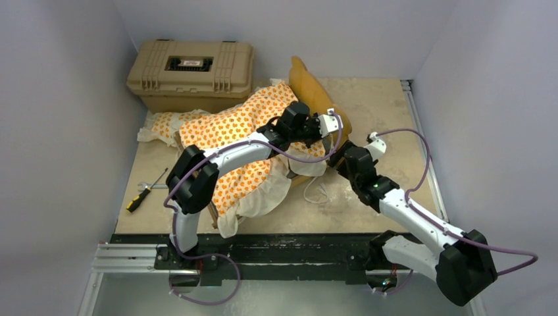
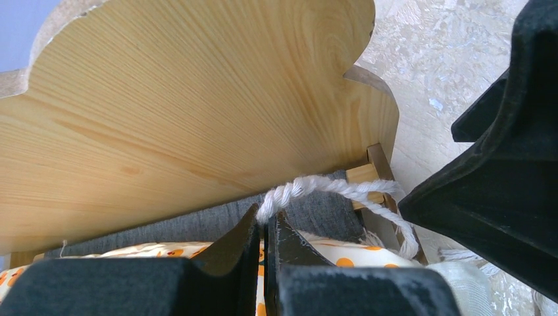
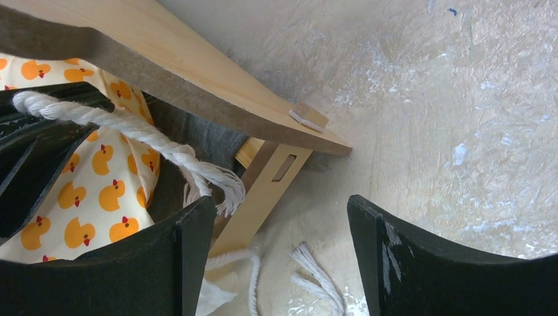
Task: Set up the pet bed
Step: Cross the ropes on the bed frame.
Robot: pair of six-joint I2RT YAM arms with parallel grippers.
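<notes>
Smooth light-wood headboard; twisted white fibre cord; rough, scuffed matt tabletop.

Orange-patterned, white-ruffled cushion askew over light-wood scalloped frame

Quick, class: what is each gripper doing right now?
Left gripper: closed, pinching the white cord.
Right gripper: open, holding nothing.

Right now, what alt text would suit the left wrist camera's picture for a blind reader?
The shut left gripper pinches a white twisted rope in front of a light-wood scalloped headboard. An orange-patterned white cushion lies just below.
</notes>
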